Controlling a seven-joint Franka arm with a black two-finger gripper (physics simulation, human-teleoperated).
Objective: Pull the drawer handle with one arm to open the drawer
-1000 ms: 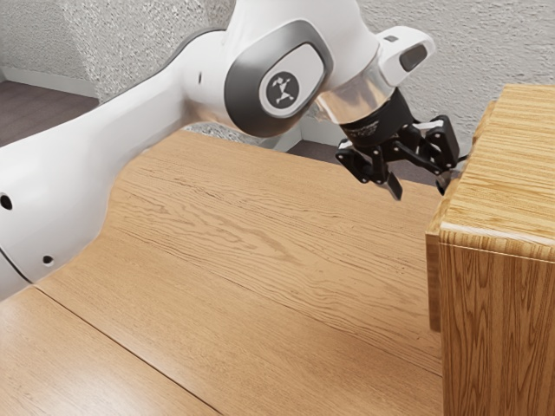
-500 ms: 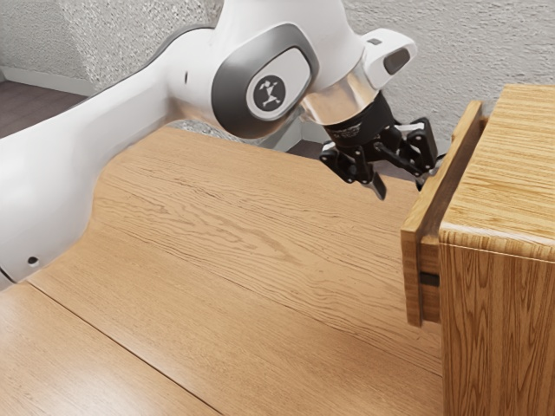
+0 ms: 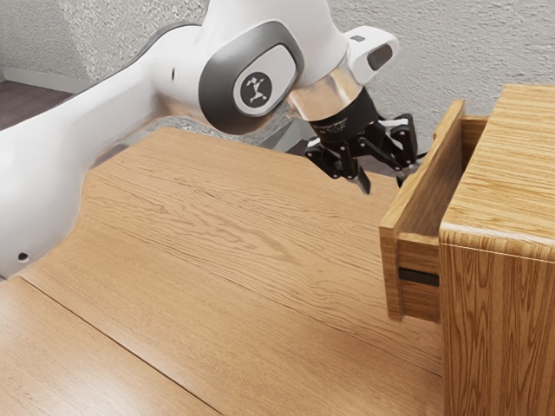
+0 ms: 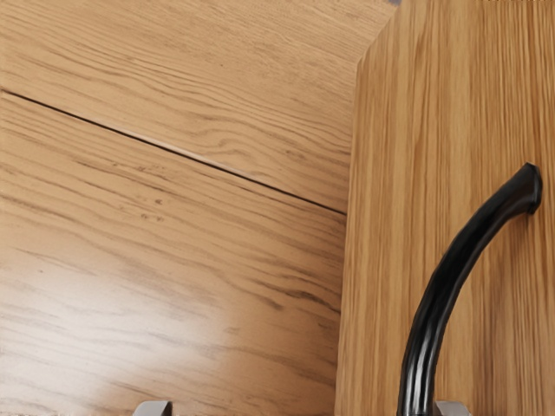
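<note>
A wooden cabinet [image 3: 503, 260] stands at the exterior view's right. Its top drawer [image 3: 423, 195] is pulled partway out toward the arm, with a dark gap showing at its side. My black gripper [image 3: 382, 176] sits against the drawer front at handle height, fingers spread wide. In the wrist view the curved black handle [image 4: 460, 269] runs down the drawer front [image 4: 390, 217] and lies between my fingertips [image 4: 153, 407], close to one of them and far from the other. The gripper is open, hooked on the handle.
The wooden tabletop [image 3: 243, 251] stretches wide and bare to the exterior view's left of the cabinet, with a seam running across it. A grey textured wall [image 3: 460, 43] stands behind the cabinet and the arm.
The drawer has slid out of the cabinet toward the exterior view's left, from shut to partway open. My gripper has drawn back the same way with the handle.
</note>
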